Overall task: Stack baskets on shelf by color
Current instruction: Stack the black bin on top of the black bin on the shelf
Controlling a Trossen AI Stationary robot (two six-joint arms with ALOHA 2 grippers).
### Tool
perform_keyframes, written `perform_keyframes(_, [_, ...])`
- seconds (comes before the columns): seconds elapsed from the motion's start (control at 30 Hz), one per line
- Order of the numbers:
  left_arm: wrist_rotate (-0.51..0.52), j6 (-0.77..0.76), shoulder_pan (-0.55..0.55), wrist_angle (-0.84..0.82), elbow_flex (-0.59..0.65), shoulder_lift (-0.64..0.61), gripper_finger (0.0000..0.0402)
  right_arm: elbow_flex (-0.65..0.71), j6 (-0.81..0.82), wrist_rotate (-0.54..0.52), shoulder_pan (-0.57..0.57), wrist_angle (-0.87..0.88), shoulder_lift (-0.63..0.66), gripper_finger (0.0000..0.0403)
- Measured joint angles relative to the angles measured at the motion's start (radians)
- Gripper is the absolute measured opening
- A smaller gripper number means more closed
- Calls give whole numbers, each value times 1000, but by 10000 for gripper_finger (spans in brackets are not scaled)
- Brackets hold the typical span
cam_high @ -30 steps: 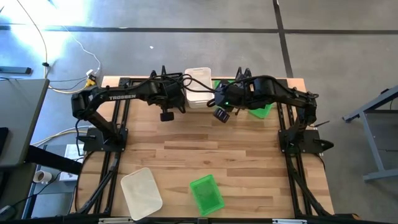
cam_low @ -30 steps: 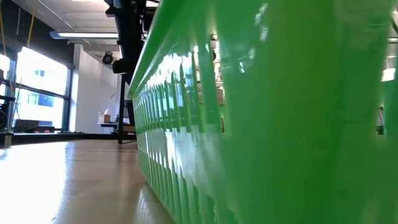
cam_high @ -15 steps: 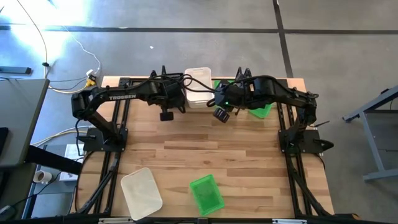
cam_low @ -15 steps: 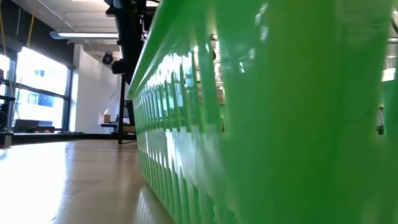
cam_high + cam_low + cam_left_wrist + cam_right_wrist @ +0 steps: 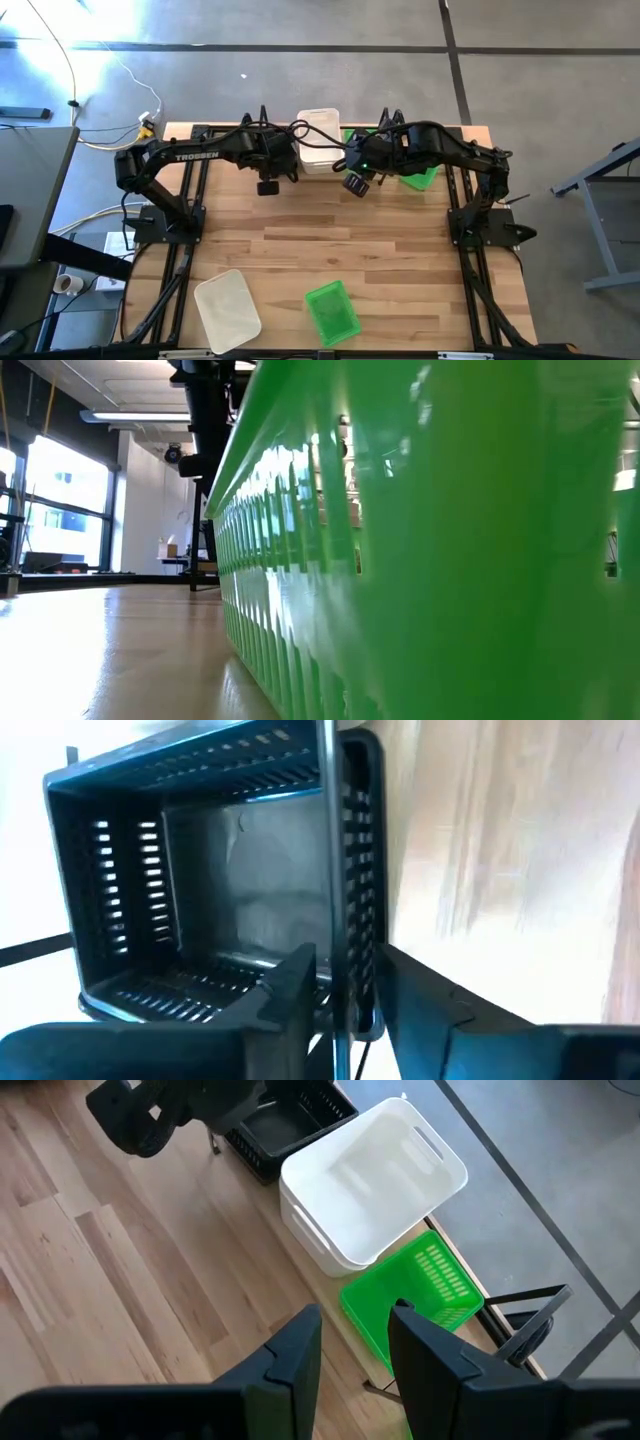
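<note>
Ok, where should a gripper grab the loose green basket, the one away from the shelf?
Probably a long side wall of the green basket, from straight above: it sits open side up, so jaws can straddle the thin rim, one inside, one outside, as the left gripper does on the black basket.

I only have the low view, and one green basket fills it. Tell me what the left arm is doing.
Observer: The left gripper is at the far edge of the table, opening around the side wall of a black basket.
Operator: Now the right arm.
Observer: The right gripper is open and holds nothing. It hangs above the stacked white basket and the stacked green basket next to it.
Operator: Tell me what is still loose.
Observer: Two baskets lie at the near edge: the loose white basket and, beside it, the loose green basket that blocks your view.
</note>
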State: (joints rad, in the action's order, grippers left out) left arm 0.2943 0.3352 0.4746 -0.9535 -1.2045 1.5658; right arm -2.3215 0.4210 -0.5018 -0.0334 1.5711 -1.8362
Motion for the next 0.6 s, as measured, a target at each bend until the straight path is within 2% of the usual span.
perform_keyframes(0.33, [-14,-15,0,-22,-16,0,161,0,0,6,0,0,0,106])
perform_keyframes(0.47, [13,-27,4,-12,-33,0,160,0,0,7,0,0,0,106])
perform_keyframes(0.6, [-26,-29,4,-15,-65,-3,150,0,0,7,0,0,0,106])
